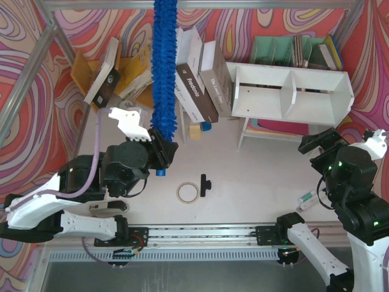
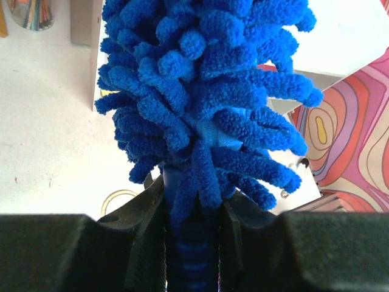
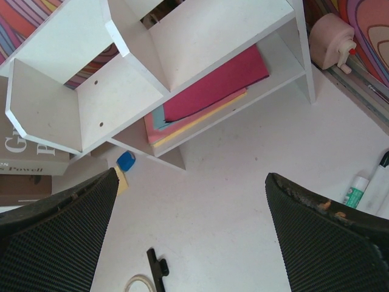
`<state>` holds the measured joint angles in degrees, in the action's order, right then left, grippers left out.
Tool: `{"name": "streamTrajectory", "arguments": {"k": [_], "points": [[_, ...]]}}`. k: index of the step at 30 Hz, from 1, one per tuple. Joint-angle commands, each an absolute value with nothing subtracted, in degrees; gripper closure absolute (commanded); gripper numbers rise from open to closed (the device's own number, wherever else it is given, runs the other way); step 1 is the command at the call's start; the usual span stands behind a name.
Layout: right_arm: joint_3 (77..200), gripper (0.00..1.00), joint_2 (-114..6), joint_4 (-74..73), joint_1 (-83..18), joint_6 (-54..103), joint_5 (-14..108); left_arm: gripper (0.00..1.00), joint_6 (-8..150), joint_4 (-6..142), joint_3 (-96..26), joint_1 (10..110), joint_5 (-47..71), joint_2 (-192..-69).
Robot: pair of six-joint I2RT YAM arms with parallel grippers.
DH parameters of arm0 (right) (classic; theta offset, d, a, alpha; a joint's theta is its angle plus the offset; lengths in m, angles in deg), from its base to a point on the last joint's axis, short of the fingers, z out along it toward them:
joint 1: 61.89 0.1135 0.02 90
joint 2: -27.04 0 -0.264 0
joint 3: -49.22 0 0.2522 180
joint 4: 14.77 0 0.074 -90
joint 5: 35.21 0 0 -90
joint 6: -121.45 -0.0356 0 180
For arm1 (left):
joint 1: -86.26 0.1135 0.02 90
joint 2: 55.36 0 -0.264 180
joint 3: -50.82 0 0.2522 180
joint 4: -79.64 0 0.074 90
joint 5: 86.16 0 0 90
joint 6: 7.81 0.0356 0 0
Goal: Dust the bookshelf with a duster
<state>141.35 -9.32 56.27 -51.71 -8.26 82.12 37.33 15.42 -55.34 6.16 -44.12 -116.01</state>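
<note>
Two open box compartments on the bookshelf, white wood, one divider between them, both bare inside as far as the overhead view shows. It stands on white legs at the right rear of the table. The right wrist view looks down at it: pink, teal and yellow paper sheets lie stacked on its low shelf. The duster is bright blue, with thick chenille tufts like stubby fingers packed all round a slim core. It runs long and straight from the left gripper up to the top edge of the overhead view. It crosses in front of the leaning books left of the bookshelf and is clear of the shelf itself. The left gripper is clamped tight on the ribbed blue handle just below the tufts, and some tufts spill over the fingers. A short blue handle end pokes out on the near side of the jaws. The right gripper is spread wide, holds nothing, and hangs over bare table near the front of the bookshelf. On the table sit a tape roll and a black clip just beside it. A glue stick lies near the right arm.
</note>
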Motion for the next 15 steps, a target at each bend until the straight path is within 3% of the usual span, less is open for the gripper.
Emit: {"name": "streamTrajectory", "arguments": {"k": [1,7,15], "points": [[141.35,0.06,-8.67,55.32,-51.37,-8.89,82.38,1.00,39.36,17.84,-56.52,6.34,-43.52,-118.84],[141.29,0.06,-8.44,55.50,-51.41,-8.58,82.56,1.00,40.39,14.62,-60.62,6.34,-44.45,-121.94],[141.66,0.06,-8.98,55.18,-51.35,-8.38,82.59,1.00,38.73,9.47,-59.87,6.36,-48.75,-114.52]]}}
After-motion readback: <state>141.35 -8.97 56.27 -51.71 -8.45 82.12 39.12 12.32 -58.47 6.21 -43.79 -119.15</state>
